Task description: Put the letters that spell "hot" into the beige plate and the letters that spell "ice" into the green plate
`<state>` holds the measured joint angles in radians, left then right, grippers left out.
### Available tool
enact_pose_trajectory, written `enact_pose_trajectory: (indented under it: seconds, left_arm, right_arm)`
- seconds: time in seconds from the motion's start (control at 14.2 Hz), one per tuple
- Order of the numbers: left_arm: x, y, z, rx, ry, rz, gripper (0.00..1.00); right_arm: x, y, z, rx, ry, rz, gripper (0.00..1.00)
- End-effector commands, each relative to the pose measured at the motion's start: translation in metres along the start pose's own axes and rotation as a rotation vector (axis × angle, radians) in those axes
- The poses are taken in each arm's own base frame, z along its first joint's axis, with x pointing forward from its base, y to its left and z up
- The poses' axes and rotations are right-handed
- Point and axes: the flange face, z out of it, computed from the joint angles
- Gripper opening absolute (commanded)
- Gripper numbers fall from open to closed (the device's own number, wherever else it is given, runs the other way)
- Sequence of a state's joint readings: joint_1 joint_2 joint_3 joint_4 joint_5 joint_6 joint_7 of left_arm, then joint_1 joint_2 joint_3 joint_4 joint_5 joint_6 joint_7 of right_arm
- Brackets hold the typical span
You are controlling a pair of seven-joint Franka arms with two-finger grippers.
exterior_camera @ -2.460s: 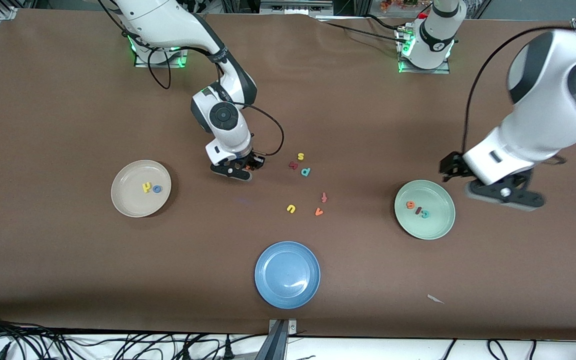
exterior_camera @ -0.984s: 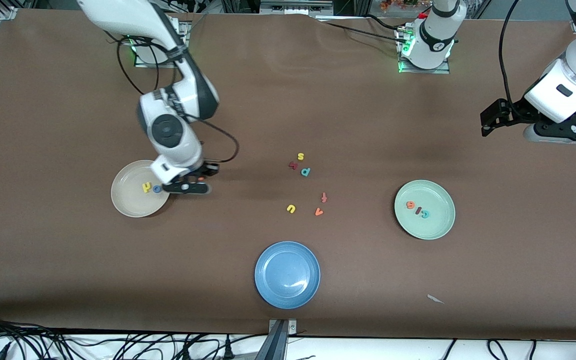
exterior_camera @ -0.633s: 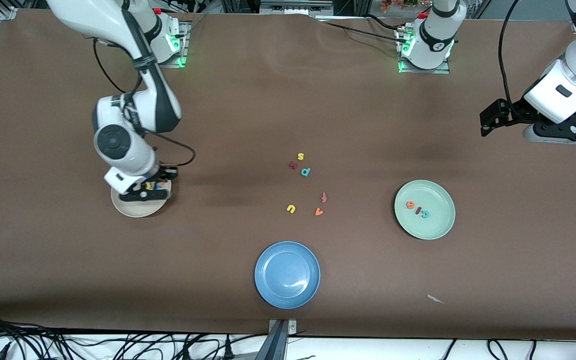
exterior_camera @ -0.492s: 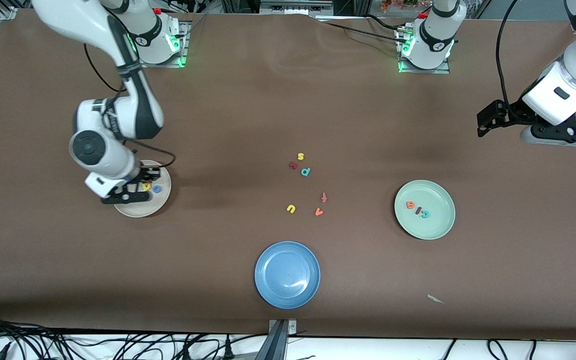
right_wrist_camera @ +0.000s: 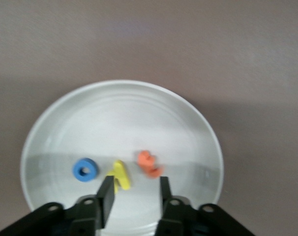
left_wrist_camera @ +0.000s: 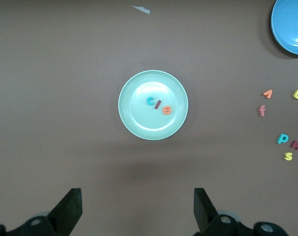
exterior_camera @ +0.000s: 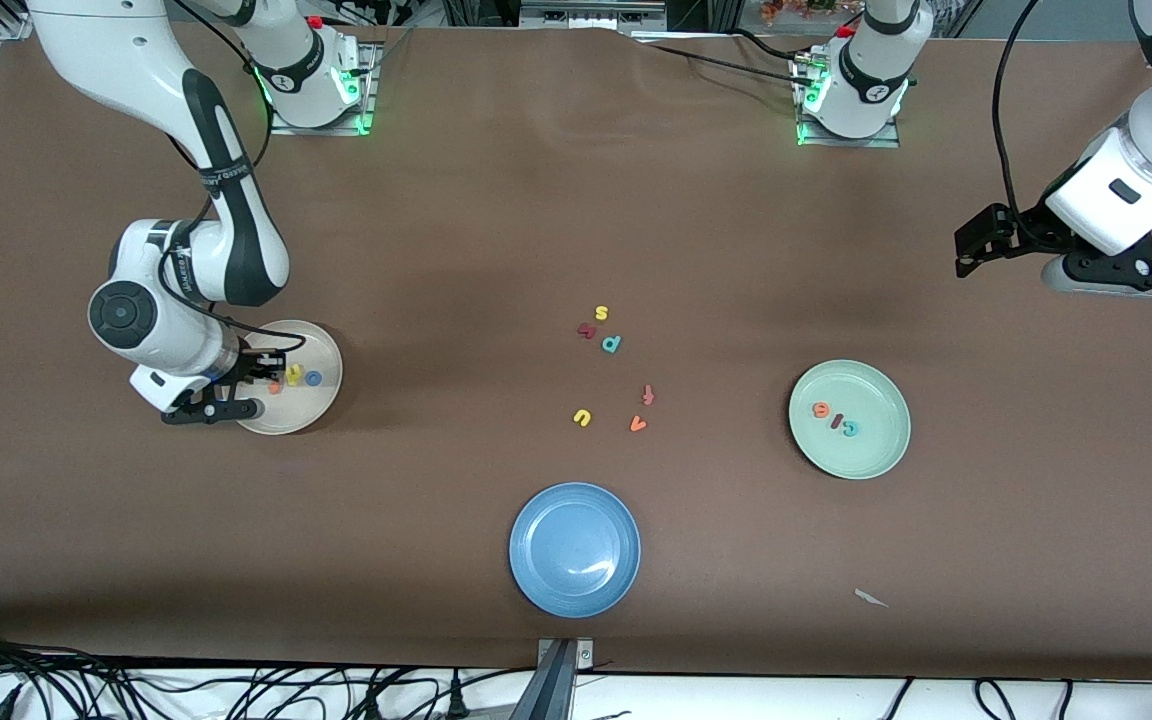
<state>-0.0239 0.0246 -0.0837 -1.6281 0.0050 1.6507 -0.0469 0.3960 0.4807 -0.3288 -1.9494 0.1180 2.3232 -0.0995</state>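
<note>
we read only the toy letters themselves: c, i, e [left_wrist_camera: 158, 105] in the green plate [left_wrist_camera: 134, 125], h, o, t [right_wrist_camera: 120, 173] in the beige plate [right_wrist_camera: 65, 118], and loose s [exterior_camera: 601, 313], p [exterior_camera: 612, 344], f [exterior_camera: 648, 394], u [exterior_camera: 582, 417], v [exterior_camera: 638, 424] and a dark red letter on the table [exterior_camera: 576, 200].

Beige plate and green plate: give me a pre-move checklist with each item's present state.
1. Yellow h, blue o and orange t in the beige plate: ok.
2. Teal c, dark red i and orange e in the green plate: ok.
3. Right tool empty over the beige plate, jaws parted: ok.
4. Left tool open and empty, waiting above the table: ok.
5. Leftover letters outside both plates, such as the yellow u: ok.
</note>
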Motion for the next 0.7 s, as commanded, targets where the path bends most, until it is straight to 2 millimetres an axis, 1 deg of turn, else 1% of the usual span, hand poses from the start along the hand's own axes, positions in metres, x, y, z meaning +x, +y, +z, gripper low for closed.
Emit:
enact_pose_trajectory:
  seconds: [0.0, 0.07, 0.21, 0.28, 0.35, 0.42, 0.63]
  left_arm:
    - [0.007, -0.005, -0.016, 0.017, 0.032, 0.012, 1.0]
    - [0.007, -0.003, -0.016, 0.017, 0.032, 0.014, 1.0]
    - [0.007, -0.002, -0.011, 0.017, 0.021, 0.015, 1.0]
    - [0.008, -0.005, -0.011, 0.017, 0.023, 0.011, 1.0]
    - [0.008, -0.008, -0.013, 0.017, 0.027, 0.008, 1.0]
    - [0.008, -0.008, -0.014, 0.015, 0.029, 0.006, 1.0]
    - [0.008, -0.006, -0.015, 0.012, 0.03, 0.009, 1.0]
  right_arm:
    - [0.007, -0.012, -0.019, 0.033, 0.018, 0.008, 1.0]
    - [0.009, -0.023, -0.025, 0.036, 0.008, 0.026, 1.0]
    - [0.015, -0.046, -0.042, 0.045, -0.023, 0.063, 1.0]
    - [0.015, -0.059, -0.049, 0.043, -0.045, 0.077, 1.0]
    - [0.016, -0.067, -0.054, 0.04, -0.06, 0.097, 1.0]
    - [0.016, -0.07, -0.061, 0.039, -0.075, 0.118, 1.0]
    - [0.019, -0.09, -0.089, 0.041, -0.106, 0.118, 1.0]
